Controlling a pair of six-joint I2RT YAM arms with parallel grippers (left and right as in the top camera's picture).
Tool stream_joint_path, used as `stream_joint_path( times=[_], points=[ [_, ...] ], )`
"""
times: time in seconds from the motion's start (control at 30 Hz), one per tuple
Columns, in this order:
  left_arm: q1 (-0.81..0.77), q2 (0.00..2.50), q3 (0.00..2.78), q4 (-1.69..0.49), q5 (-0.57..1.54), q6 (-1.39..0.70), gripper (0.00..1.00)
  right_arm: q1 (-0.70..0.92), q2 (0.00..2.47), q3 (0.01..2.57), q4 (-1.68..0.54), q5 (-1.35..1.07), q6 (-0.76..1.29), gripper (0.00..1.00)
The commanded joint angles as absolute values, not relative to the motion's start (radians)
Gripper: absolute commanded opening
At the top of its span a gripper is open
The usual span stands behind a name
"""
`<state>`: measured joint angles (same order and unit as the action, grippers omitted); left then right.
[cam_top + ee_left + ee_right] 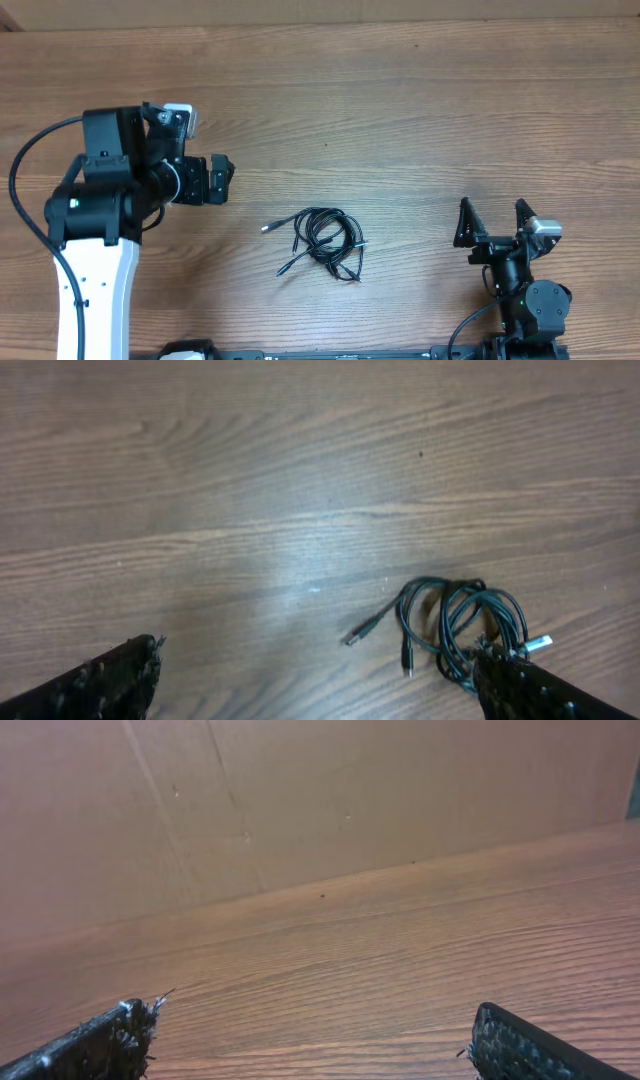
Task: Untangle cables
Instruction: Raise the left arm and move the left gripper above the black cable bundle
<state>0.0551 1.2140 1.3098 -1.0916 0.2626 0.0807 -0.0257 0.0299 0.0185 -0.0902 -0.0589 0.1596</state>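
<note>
The cables [322, 232] lie as one loose knotted bundle of thin black cords on the wooden table [420, 110], near the front middle, with plug ends sticking out to the left and lower left. My left gripper [226, 179] is open, up and to the left of the bundle, not touching it. In the left wrist view the cables [447, 622] sit at the lower right, partly behind the right finger [540, 690] of the open left gripper [318, 650]. My right gripper [492, 208] stands open, right of the bundle. The right wrist view shows this gripper [310, 1015] over bare wood, with no cables.
A brown cardboard wall [300, 800] stands along the table's far edge. The left arm's thick black cable [18, 190] loops at the far left. Both arm bases sit at the table's front edge.
</note>
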Motion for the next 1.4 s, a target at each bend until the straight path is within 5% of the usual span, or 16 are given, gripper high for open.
stream_joint_path(
  times=[0.0,0.63,1.37],
  points=[
    [0.059,1.252,1.372,-1.114,0.289,0.083,0.99,-0.029,0.03,0.01,-0.085,-0.046,0.155,1.0],
    [-0.147,1.411,1.491,-1.224,0.282,0.16,1.0,-0.029,0.03,0.01,-0.085,-0.046,0.156,1.0],
    [-0.151,1.419,1.49,-1.218,0.294,0.15,1.0,-0.029,0.03,0.01,-0.085,-0.046,0.155,1.0]
  ],
)
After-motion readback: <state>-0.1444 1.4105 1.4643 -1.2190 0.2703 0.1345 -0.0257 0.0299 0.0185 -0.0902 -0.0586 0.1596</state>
